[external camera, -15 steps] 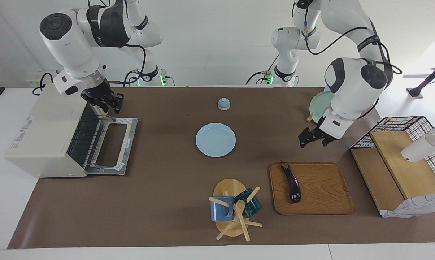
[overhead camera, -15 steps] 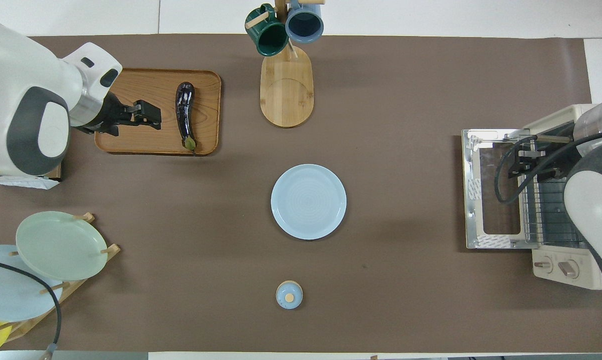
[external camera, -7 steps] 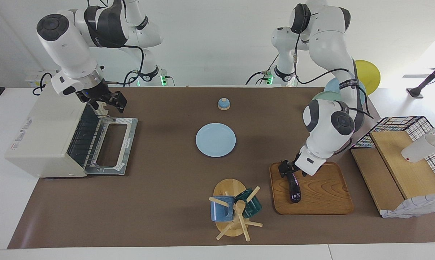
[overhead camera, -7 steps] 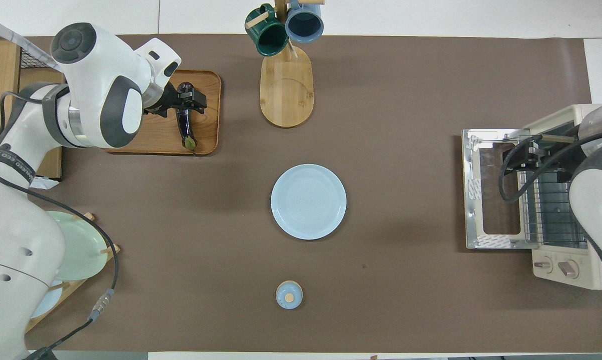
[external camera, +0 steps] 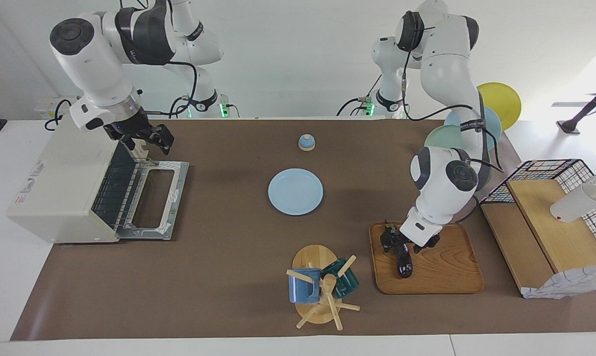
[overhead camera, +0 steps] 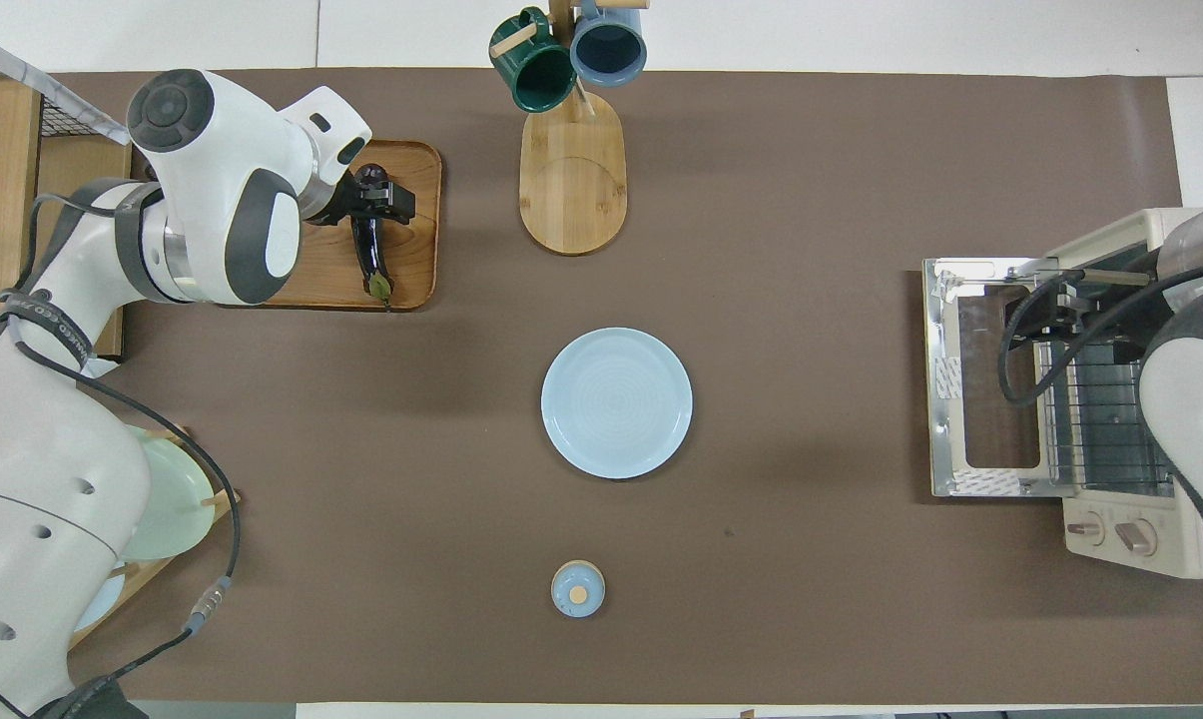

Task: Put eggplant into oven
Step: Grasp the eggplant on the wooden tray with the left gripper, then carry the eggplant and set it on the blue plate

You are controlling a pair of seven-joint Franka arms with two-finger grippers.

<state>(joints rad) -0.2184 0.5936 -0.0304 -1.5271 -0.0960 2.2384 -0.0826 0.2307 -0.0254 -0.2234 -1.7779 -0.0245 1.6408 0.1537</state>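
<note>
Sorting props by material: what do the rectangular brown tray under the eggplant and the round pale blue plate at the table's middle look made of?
Rectangular brown tray: likely wood, visible grain, matte. Round pale blue plate: probably glazed ceramic, smooth with faint concentric rings; could be plastic.

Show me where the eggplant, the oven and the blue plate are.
eggplant point(external camera: 404, 264): facing view, rounded end.
oven point(external camera: 55, 183): facing view, top panel.
blue plate point(overhead camera: 616, 402): overhead view, centre.

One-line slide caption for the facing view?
Left gripper straddles the eggplant on its tray; oven door open.
</note>
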